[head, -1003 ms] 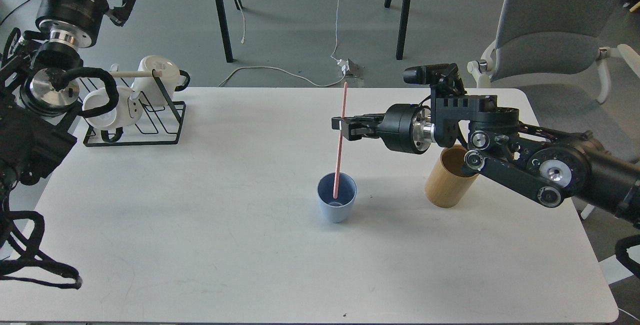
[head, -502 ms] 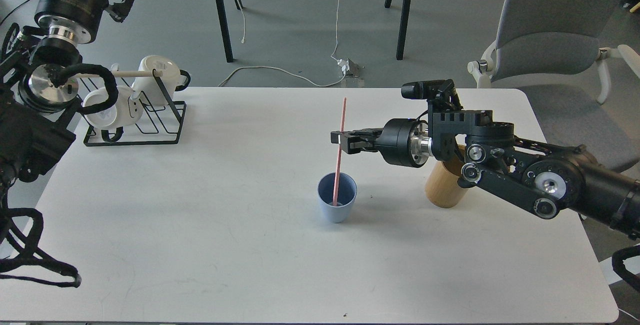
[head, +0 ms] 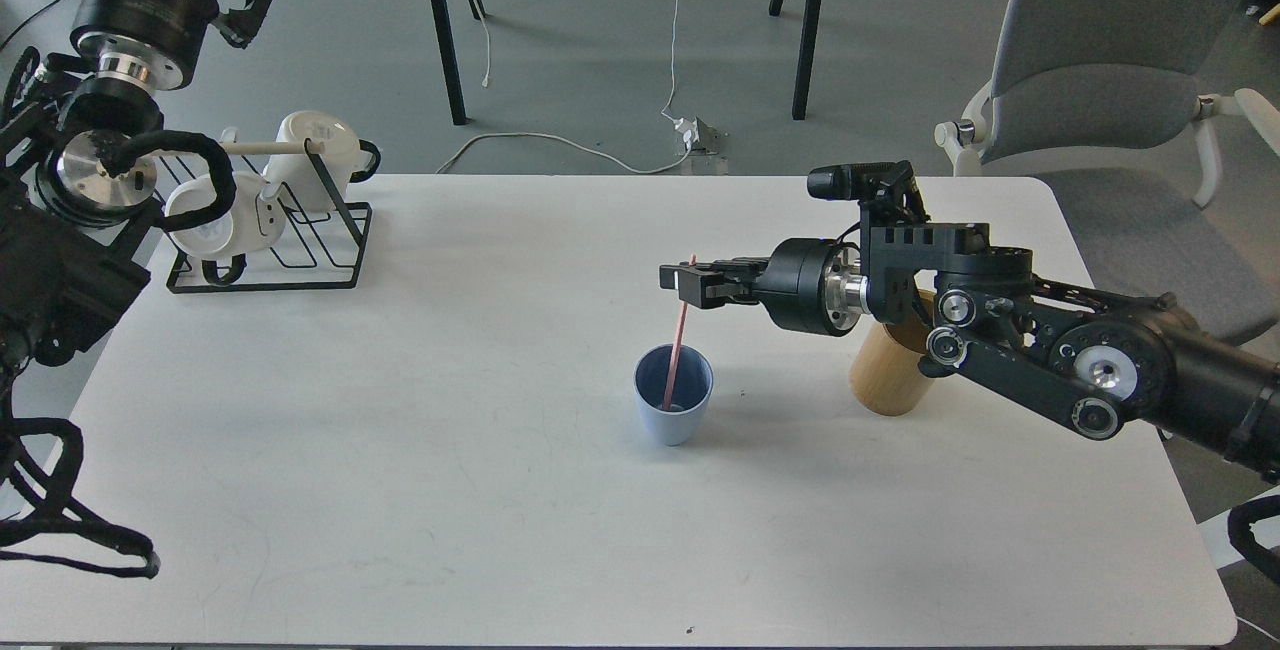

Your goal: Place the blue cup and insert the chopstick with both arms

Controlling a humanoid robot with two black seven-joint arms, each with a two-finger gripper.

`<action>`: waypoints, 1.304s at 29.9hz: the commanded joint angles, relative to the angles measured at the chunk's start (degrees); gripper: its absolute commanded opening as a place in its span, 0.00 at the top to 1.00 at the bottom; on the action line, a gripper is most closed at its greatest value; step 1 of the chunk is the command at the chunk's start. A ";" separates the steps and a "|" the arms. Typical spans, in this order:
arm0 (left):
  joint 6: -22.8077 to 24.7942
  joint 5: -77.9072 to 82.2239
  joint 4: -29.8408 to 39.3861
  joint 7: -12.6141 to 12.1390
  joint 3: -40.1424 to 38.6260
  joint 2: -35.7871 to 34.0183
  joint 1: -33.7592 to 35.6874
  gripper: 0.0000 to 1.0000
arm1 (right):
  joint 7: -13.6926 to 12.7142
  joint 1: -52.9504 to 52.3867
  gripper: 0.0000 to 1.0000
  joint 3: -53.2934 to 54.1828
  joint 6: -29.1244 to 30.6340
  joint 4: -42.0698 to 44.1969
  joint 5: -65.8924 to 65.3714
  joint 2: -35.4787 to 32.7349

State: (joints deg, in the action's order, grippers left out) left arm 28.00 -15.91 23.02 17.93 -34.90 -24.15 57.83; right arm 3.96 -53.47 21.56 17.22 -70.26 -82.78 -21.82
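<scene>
The blue cup stands upright near the middle of the white table. The pink chopstick has its lower end inside the cup and leans up to the right. Its top ends just above my right gripper. That gripper reaches in from the right, level and a little above the cup, and its fingers have let the stick slide. My left gripper is raised at the far left above the rack, open and holding nothing.
A tan bamboo cylinder stands right of the cup, partly behind my right arm. A black wire rack with white mugs sits at the table's back left. A grey chair stands off the back right corner.
The chopstick has slid down into the cup, so its top now sits just above the right gripper instead of far above it. The right gripper lowered slightly. The left arm barely moved.
</scene>
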 commanded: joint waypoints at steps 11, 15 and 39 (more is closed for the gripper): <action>0.00 0.00 0.00 0.09 0.00 0.42 -0.17 0.01 | 0.08 0.21 0.00 24.57 -0.78 4.51 27.49 -7.88; 0.00 0.00 0.00 0.09 0.00 0.60 -0.35 0.01 | 0.08 2.05 0.00 29.75 -2.10 9.34 37.84 -9.47; 0.00 -0.09 -0.70 0.70 2.73 4.64 -0.17 0.01 | 1.75 6.54 0.00 43.92 2.28 30.10 86.65 -3.85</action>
State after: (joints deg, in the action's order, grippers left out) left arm 28.00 -15.99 22.32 18.64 -31.98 -19.55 57.65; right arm 5.61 -46.56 65.20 17.12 -41.18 3.57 -27.25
